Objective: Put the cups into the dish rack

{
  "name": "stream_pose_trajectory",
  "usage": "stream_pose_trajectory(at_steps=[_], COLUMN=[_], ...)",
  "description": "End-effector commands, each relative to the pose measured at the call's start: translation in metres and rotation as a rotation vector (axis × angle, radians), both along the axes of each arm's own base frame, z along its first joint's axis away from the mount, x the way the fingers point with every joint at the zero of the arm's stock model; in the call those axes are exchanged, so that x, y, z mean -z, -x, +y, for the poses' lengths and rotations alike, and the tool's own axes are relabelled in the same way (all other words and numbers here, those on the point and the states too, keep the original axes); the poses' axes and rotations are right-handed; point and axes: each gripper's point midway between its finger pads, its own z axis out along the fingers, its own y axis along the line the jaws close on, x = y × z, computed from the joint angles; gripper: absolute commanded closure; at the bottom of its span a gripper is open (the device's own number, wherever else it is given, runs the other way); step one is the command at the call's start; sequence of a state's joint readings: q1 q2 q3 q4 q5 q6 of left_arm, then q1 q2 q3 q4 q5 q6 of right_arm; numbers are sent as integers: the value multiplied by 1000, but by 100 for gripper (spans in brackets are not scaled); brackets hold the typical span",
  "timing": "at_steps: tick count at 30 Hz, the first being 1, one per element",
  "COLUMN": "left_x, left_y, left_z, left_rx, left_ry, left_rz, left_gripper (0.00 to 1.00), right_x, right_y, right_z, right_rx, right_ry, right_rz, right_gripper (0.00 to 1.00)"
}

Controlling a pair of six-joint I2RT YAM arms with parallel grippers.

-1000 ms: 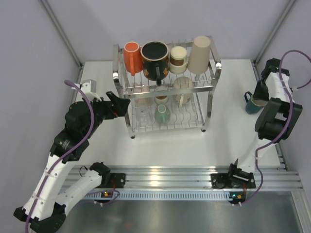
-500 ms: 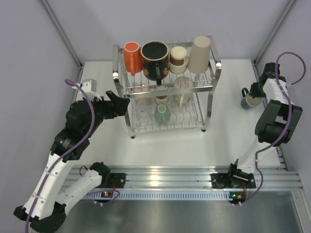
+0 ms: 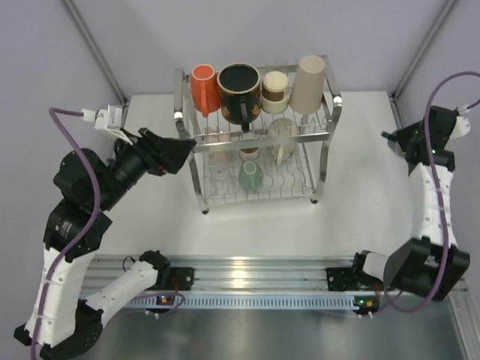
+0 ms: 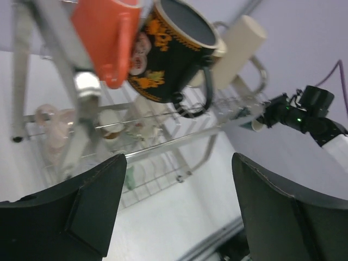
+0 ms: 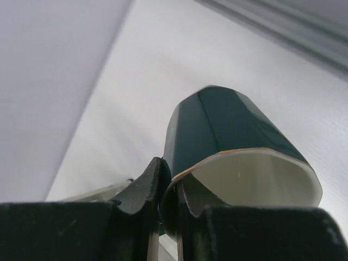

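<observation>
White table (image 3: 352,202), grey-lilac walls on three sides.

Dish rack (image 3: 323,161): two wire tiers, standing at the middle-back of the table.

Left gripper (image 3: 171,154): jaws spread wide, nothing between them, just beside the rack's left end and touching nothing.

Right gripper (image 5: 168,190): clamped on the wall of the teal cup (image 5: 228,130), one finger inside the rim and one outside. The cup is tilted with its cream inside showing, well to the right of the rack.

Top tier, left to right: orange mug (image 3: 204,88), black patterned mug (image 3: 238,88), brown-and-cream paper cup (image 3: 274,90), tall beige cup (image 3: 307,82).

Lower tier: green cup (image 3: 250,176) near the front.
</observation>
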State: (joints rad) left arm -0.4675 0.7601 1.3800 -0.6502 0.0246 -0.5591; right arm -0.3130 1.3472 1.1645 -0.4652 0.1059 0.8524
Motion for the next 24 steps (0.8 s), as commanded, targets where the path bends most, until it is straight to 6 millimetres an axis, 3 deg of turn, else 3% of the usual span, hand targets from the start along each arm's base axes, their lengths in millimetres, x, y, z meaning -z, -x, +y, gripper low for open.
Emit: stream_pose_trajectory(at_steps=[1,3,4,6,8,9,10,11,12,13,15,19,21,22,24], left_x=[-28,-37,-39,-42,-47,-51,-57,-60,-64,-71,-78,-103,-115,-129,-135], left_y=[35,46,54,60,71,75,75,78,80,81,85,86,81,88,79], left_z=[-48,-61,-66,-68,-71,-72,-75,-78,-80,-83,-89,-96,-101,-102,-116], left_rx=[341,437,492,524,573,595,615,649,669,693,756,812,821,839,851], left_ry=[69,106,114,130,150,162,174,190,201,210,248,340,384,395,404], left_rz=[-3,15,18,20,13,4,-16,-6,-7,-36,-20,-48,-45,-70,-58], left_gripper=[17,18,18,16,14,14,13,13,13,14,14,15,15,15,15], right_x=[-155,-174,-191,-203,-222,-235,-237,-261,-265,-286,-315,-345,-368,-376,-399], right_y=[35,60,85,107,131,148,153,165,175,193,224,260,285,291,301], right_z=[17,35,49,65,97,122,136,148,162,171,187,208,215,215,213], right_rx=[-131,-187,-220,-264,-357,-461,-511,-558,-634,-663,-730,-826,-840,-829,-798], right_ry=[313,341,378,406,410,400,349,370,361,394,459,473,505,482,490], right_rz=[-403,-474,-556,-634,-759,-852,-904,-1020,-1053,-1134,-1240,-1388,-1533,-1571,-1626], right_gripper=[100,100,100,100,100,100,100,100,100,100,100,100,100,100,100])
